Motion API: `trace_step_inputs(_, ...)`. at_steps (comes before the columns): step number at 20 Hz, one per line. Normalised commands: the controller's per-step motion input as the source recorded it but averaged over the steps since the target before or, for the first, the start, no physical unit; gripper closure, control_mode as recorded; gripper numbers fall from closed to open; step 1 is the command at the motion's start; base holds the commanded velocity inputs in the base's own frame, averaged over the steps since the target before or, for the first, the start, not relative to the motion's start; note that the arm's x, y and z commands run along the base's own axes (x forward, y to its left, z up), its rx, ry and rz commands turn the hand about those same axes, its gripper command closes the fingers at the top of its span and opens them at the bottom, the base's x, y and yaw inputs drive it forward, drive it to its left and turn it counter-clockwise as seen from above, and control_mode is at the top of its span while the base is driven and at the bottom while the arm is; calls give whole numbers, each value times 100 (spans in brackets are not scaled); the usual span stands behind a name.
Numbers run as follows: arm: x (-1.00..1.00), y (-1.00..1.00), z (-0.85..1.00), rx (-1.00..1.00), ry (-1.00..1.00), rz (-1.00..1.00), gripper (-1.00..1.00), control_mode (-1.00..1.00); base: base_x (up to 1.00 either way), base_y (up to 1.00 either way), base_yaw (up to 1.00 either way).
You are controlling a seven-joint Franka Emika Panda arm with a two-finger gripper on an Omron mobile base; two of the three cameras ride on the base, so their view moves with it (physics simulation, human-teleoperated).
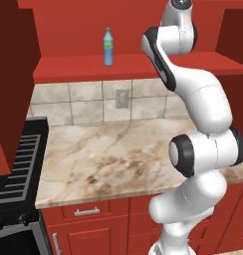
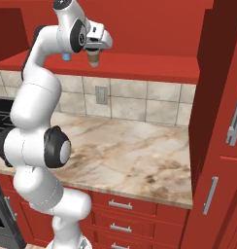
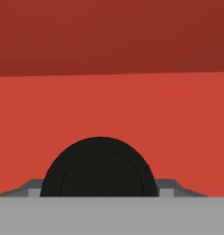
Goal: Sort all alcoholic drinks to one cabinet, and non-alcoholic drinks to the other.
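Note:
My gripper (image 2: 94, 51) is shut on the tan paper cup (image 2: 94, 59), a non-alcoholic drink, holding it upright low over the red floor of the open upper cabinet (image 2: 140, 68). Whether the cup touches the floor I cannot tell. In the hand view the cup's dark round lid (image 3: 99, 167) sits between my fingertips (image 3: 32, 187), with the cabinet's red inside beyond it. The blue plastic bottle (image 1: 108, 47) with green cap and label stands upright in the same cabinet, left of the cup; its base (image 2: 66, 57) peeks out behind my arm. The alcoholic drinks are out of view.
The cabinet's dark red doors stand open at the left (image 1: 14, 79) and right (image 2: 220, 58). Below lie a marble counter (image 1: 108, 159), a tiled backsplash with an outlet (image 1: 122, 98), a black stove (image 1: 19, 159) at the left and a tall red cabinet (image 2: 227, 160) at the right.

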Motion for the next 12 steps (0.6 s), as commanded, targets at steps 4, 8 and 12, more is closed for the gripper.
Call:
trace_step_inputs(4, 42, 0, -22, 0, 0, 0, 100, -100, 0, 0, 0)
trace_step_inputs(8, 42, 0, -16, 0, 0, 0, 100, -100, 0, 0, 0)
trace_step_inputs(12, 42, 0, -5, 0, 0, 0, 100, -100, 0, 0, 0)
